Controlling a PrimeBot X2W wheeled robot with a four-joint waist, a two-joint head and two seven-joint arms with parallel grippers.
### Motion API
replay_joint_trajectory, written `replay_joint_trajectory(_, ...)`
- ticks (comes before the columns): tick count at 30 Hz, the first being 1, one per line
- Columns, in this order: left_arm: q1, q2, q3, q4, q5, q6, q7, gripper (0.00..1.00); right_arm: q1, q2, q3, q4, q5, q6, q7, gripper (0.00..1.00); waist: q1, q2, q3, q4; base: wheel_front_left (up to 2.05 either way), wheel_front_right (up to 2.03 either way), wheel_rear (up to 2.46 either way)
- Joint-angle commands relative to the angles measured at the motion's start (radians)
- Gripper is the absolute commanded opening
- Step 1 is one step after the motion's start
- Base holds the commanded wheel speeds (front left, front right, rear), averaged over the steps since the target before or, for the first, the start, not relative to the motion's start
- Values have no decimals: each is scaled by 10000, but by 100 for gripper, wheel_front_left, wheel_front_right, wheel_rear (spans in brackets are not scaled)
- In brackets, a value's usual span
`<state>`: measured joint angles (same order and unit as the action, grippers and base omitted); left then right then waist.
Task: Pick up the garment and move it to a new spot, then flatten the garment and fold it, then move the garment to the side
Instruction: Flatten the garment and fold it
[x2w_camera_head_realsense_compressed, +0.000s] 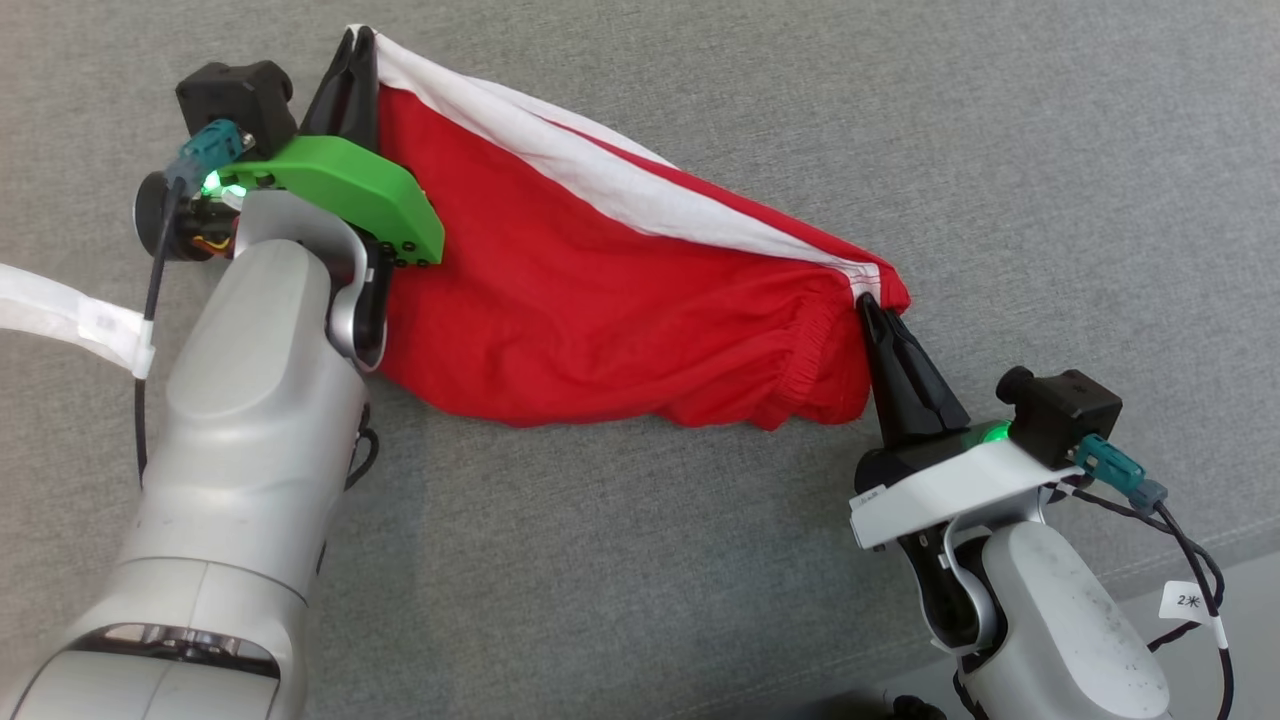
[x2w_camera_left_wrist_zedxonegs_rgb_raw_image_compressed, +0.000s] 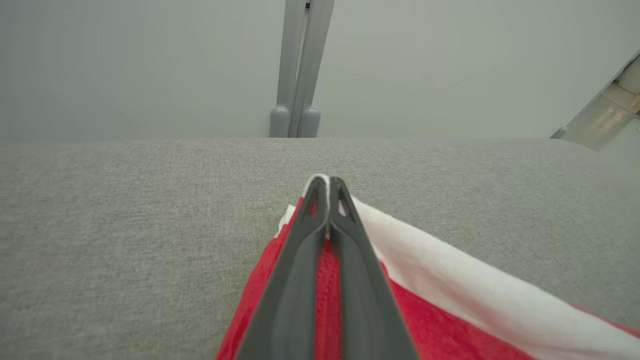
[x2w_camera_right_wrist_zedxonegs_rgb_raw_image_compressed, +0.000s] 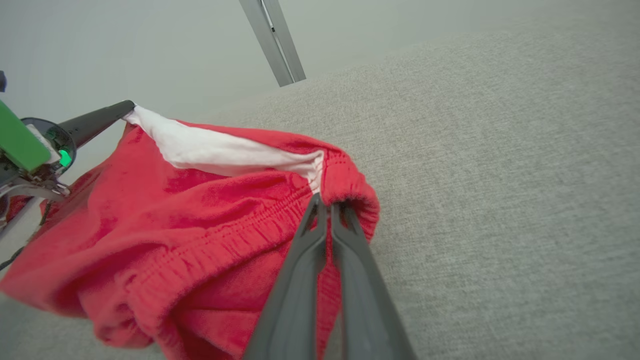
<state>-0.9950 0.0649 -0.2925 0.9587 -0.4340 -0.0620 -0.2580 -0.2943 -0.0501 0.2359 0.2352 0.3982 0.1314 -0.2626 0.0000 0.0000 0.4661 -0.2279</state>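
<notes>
The garment (x2w_camera_head_realsense_compressed: 600, 300) is a pair of red shorts with a white side stripe, stretched between my two grippers over the grey fabric surface (x2w_camera_head_realsense_compressed: 700, 560). My left gripper (x2w_camera_head_realsense_compressed: 357, 38) is shut on the garment's far left corner, where the white stripe begins; in the left wrist view the gripper (x2w_camera_left_wrist_zedxonegs_rgb_raw_image_compressed: 327, 181) pinches the garment (x2w_camera_left_wrist_zedxonegs_rgb_raw_image_compressed: 450, 295). My right gripper (x2w_camera_head_realsense_compressed: 868, 302) is shut on the elastic waistband at the right end. In the right wrist view that gripper (x2w_camera_right_wrist_zedxonegs_rgb_raw_image_compressed: 329, 202) clamps the gathered waistband of the garment (x2w_camera_right_wrist_zedxonegs_rgb_raw_image_compressed: 200, 210), which sags in the middle.
A pale wall rises past the surface's far edge, with a grey upright post (x2w_camera_left_wrist_zedxonegs_rgb_raw_image_compressed: 300, 65) against it. The surface's near edge lies at the lower right (x2w_camera_head_realsense_compressed: 1200, 580), beside my right arm's cables. A white strap (x2w_camera_head_realsense_compressed: 70, 320) crosses at far left.
</notes>
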Motion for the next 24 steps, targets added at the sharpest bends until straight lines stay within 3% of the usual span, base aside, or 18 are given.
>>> replay_joint_trajectory(1, -267, 135, 44, 170, 67, 65, -81, 0, -125, -8, 13, 25, 77, -14, -33, 0, 0, 0, 78, -110, 0, 0, 0)
replay_joint_trajectory(5, -488, 175, 39, 620, 159, 117, -77, 0, -161, -9, 58, -30, 151, -14, -33, 0, 0, 0, 101, -202, 0, 0, 0)
replay_joint_trajectory(6, -555, 212, 34, 732, 185, 129, -80, 0, -175, -9, 121, -66, 140, -14, -33, 28, 0, 0, 98, -221, 0, 0, 0)
replay_joint_trajectory(8, -627, 225, 32, 852, 231, 103, -81, 0, -159, -9, 142, -184, 139, -14, -33, 100, 0, 0, 79, -235, 0, 0, 0)
replay_joint_trajectory(9, -640, 220, 44, 896, 253, 106, -82, 15, -105, -16, 91, -235, 190, -14, -32, 100, 0, 0, 62, -222, 0, 0, 0)
replay_joint_trajectory(10, -646, 212, 51, 903, 276, 140, -83, 39, -73, -15, 48, -291, 177, -14, -32, 100, 0, 0, 38, -198, 0, 0, 0)
replay_joint_trajectory(11, -630, 200, 73, 895, 289, 206, -84, 95, -48, -13, 6, -394, 99, -14, -33, 100, 0, 0, 5, -168, 0, 0, 0)
replay_joint_trajectory(12, -594, 185, 82, 893, 303, 200, -84, 100, 8, -6, -5, -419, 15, -13, -33, 100, 0, 0, -33, -139, 0, 0, 0)
replay_joint_trajectory(24, -7, -54, -96, 1170, 154, -128, -67, 100, 869, -14, -912, -1135, -1301, -13, -33, 100, 0, 0, -936, 351, 0, 0, 0)
